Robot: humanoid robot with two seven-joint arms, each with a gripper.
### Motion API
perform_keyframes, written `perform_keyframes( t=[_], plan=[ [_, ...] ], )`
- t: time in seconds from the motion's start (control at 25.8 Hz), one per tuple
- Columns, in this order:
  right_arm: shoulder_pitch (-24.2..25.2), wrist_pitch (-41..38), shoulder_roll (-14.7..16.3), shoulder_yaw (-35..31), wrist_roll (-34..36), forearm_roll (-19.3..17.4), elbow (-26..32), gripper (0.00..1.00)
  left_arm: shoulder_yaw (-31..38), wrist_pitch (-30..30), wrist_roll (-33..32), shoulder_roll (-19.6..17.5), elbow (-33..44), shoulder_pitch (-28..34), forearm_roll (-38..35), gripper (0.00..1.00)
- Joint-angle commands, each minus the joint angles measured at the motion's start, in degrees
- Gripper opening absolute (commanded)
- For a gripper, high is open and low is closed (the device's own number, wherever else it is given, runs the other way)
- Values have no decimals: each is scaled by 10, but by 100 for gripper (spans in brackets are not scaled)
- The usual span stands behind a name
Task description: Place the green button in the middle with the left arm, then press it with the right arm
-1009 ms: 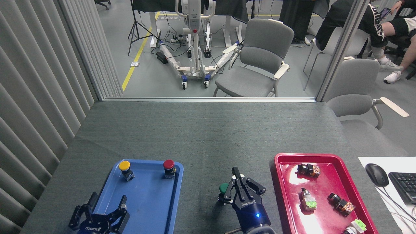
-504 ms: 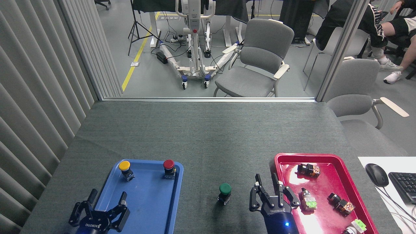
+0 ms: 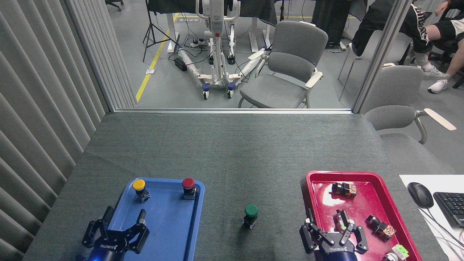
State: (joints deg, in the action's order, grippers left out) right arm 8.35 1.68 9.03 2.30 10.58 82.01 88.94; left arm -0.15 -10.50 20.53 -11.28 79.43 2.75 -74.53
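The green button (image 3: 251,214) stands upright on the bare dark-grey tabletop, the middle (image 3: 232,163), between the two trays. My left gripper (image 3: 124,221) hangs open over the near left part of the blue tray (image 3: 165,224), holding nothing. My right gripper (image 3: 330,224) is open over the near left part of the red tray (image 3: 366,206), well right of the button and holding nothing.
A yellow-capped button (image 3: 139,189) and a red-capped button (image 3: 188,187) stand at the far end of the blue tray. Several small switch parts lie in the red tray. A mouse (image 3: 420,194) and a keyboard (image 3: 451,207) sit on white paper at the right edge.
My right gripper has drawn back from the green button, rightward and toward me, to above the red tray. The button stays in place. My left gripper shifted slightly.
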Motion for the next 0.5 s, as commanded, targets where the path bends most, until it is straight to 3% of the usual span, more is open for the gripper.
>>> perform_keyframes(
  t=[0.0, 0.19, 0.31, 0.47],
  plan=[
    [11, 1, 10, -12, 1, 0, 3, 99, 0, 0, 0, 0, -4, -6, 0, 100],
    [15, -4, 13, -12, -3, -3, 4, 99, 0, 0, -2, 1, -4, -13, 0, 100],
    [19, -4, 13, -12, -5, -30, 5, 99, -2, 0, -6, 2, -6, -21, 1, 100],
    [19, -4, 20, -13, -5, -35, 6, 99, -2, 3, -6, 6, -11, -29, 4, 100]
  ],
)
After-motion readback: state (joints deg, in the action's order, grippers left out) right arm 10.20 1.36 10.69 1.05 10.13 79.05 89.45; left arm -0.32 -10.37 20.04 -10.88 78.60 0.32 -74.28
